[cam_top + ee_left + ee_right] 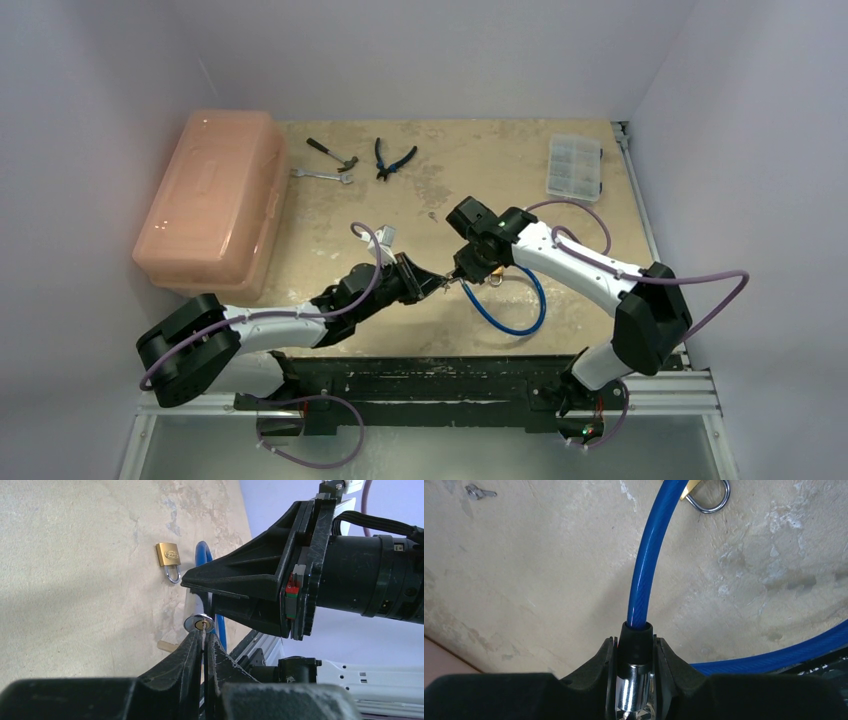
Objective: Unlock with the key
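A blue cable lock (pixel 512 318) loops over the table in front of the right arm. My right gripper (pixel 635 645) is shut on its chrome lock body (pixel 634 690) at the black collar where the cable (pixel 644 570) comes out. In the left wrist view the lock's round chrome face with its brass keyway (pixel 199 624) points at my left gripper (pixel 204 639). That gripper is shut on the key (pixel 204 636), a thin silvery blade whose tip meets the keyway. How deep it sits is hidden. The two grippers meet at mid-table (pixel 445 280).
A small brass padlock (pixel 168 555) lies on the table beyond the lock. An orange plastic box (pixel 210 200) stands at the left. A hammer (pixel 332 153), wrench (pixel 322 175) and pliers (pixel 392 158) lie at the back. A clear organiser (pixel 575 167) sits at the back right.
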Robot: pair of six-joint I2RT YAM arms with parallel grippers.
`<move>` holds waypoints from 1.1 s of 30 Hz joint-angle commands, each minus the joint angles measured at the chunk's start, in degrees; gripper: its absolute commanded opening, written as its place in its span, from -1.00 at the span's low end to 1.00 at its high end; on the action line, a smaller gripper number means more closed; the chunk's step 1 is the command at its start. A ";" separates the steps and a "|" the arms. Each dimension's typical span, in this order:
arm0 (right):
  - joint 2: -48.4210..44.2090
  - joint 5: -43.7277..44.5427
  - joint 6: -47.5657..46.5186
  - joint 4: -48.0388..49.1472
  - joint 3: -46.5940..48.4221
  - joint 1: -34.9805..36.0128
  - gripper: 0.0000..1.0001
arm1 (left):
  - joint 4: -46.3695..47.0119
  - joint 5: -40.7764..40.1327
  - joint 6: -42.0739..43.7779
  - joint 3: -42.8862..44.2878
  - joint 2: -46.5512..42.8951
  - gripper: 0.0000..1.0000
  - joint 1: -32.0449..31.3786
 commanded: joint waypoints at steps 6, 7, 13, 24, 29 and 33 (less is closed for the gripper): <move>-0.26 -3.33 0.26 1.30 2.63 1.06 -1.00 | -5.64 0.51 1.23 4.18 0.60 -1.00 -0.36; -0.25 -3.34 0.26 1.29 2.73 1.06 -1.00 | -5.64 0.47 1.17 4.22 0.68 -1.00 -0.37; -0.31 -3.19 0.40 1.46 2.45 1.06 -1.00 | -6.10 0.14 1.40 3.90 0.54 -1.00 -0.39; -0.82 -4.21 0.65 2.74 1.49 1.06 -1.00 | -0.68 -0.41 2.85 0.77 -0.57 -1.00 -0.37; -0.87 -4.48 0.78 3.04 1.43 1.06 -1.00 | 2.67 -0.06 3.73 0.11 0.85 -1.00 -0.36; -1.04 -5.02 0.84 3.47 1.26 1.12 -1.00 | 6.03 0.41 4.25 -0.28 2.55 -1.00 -0.36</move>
